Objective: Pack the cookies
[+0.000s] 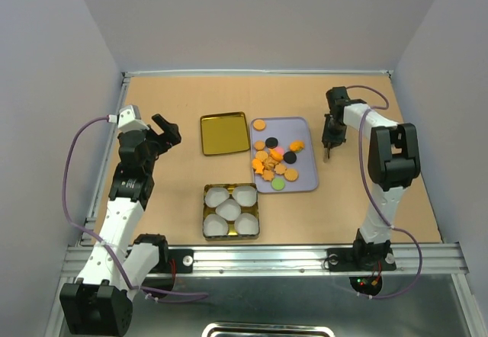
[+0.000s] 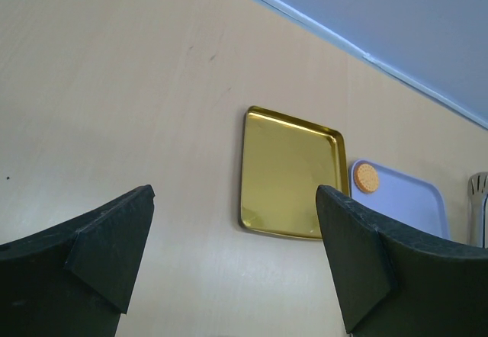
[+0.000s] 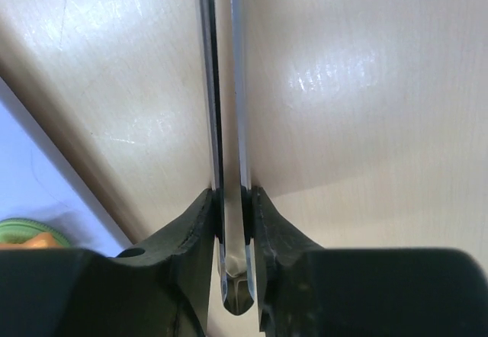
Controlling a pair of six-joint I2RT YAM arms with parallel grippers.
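Cookies (image 1: pixel 276 156) lie loose on the lilac tray (image 1: pixel 305 129) mid-table (image 1: pixel 175 177). They are mostly orange, with a few black, one pink and two green.

Left end effector (image 1: pixel 168 128): fingers spread wide, nothing held, above the table left of the gold lid (image 1: pixel 225 133).

Right end effector (image 1: pixel 329 140): clamped narrow on metal tongs (image 3: pixel 210 85), just right of the tray, with the blades lying nearly flat along the table.

Tin (image 1: pixel 206 213): sits nearer the arms than the tray and holds five white paper cups (image 1: pixel 231 210).
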